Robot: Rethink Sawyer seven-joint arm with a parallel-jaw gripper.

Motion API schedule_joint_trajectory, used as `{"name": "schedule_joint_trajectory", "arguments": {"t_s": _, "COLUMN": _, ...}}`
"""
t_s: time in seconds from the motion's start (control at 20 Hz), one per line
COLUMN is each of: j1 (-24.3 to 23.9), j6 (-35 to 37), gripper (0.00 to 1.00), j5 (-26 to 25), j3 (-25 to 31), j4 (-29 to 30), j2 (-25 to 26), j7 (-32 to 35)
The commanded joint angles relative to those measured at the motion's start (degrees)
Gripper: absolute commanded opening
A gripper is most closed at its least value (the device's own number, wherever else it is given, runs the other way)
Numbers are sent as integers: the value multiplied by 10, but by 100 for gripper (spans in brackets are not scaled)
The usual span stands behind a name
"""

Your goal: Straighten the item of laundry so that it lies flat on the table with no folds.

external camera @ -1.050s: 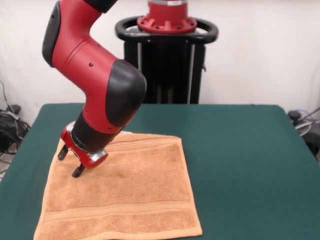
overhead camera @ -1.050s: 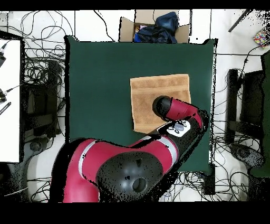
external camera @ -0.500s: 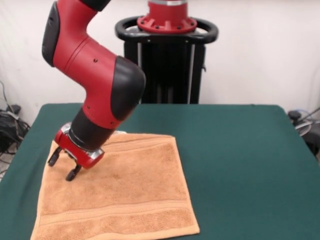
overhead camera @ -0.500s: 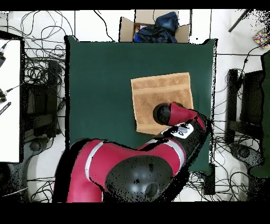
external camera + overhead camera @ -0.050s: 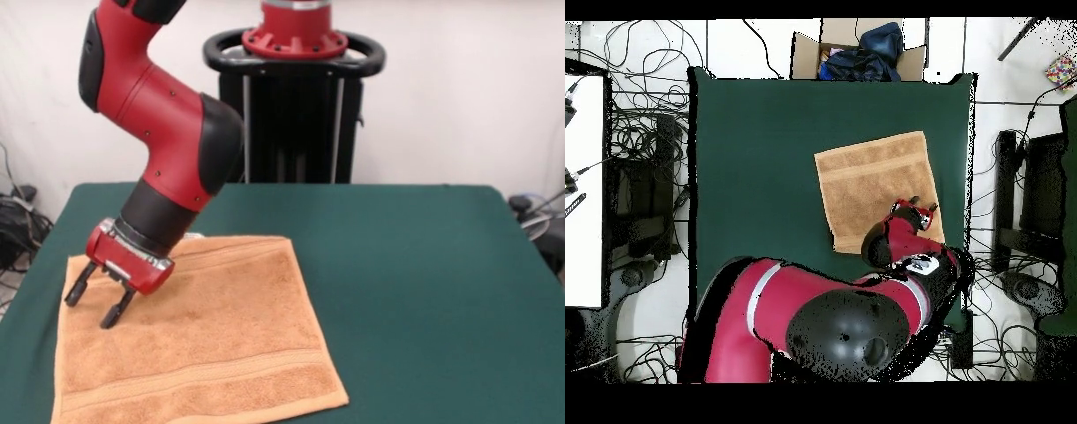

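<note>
Towel [image 5: 203,336]: tan terry, squarish, flat | table [image 5: 424,283]: green felt | claw [image 5: 92,302]: open, above towel's corner

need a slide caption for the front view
Sawyer's open claw presses the orange towel on the green table.

Towel [image 5: 190,331] lies flat on the green table [image 5: 424,291], gripper [image 5: 92,303] spread open at its left edge.
</note>
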Motion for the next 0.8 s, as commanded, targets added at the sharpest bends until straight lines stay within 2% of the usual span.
{"name": "schedule_joint_trajectory", "arguments": {"t_s": 0.05, "j1": -20, "j6": -25, "gripper": 100, "j5": 44, "j3": 161, "j4": -28, "j2": 167, "j7": 126}}
{"name": "schedule_joint_trajectory", "arguments": {"t_s": 0.25, "j1": -24, "j6": 7, "gripper": 100, "j5": 46, "j3": 168, "j4": -11, "j2": 146, "j7": 110}}
{"name": "schedule_joint_trajectory", "arguments": {"t_s": 0.35, "j1": -20, "j6": 63, "gripper": 100, "j5": 43, "j3": 169, "j4": -5, "j2": 124, "j7": 92}}
{"name": "schedule_joint_trajectory", "arguments": {"t_s": 0.55, "j1": -39, "j6": 136, "gripper": 100, "j5": 0, "j3": 199, "j4": 21, "j2": 63, "j7": 74}}
{"name": "schedule_joint_trajectory", "arguments": {"t_s": 0.8, "j1": 9, "j6": 238, "gripper": 100, "j5": 36, "j3": 166, "j4": 57, "j2": -11, "j7": 63}}
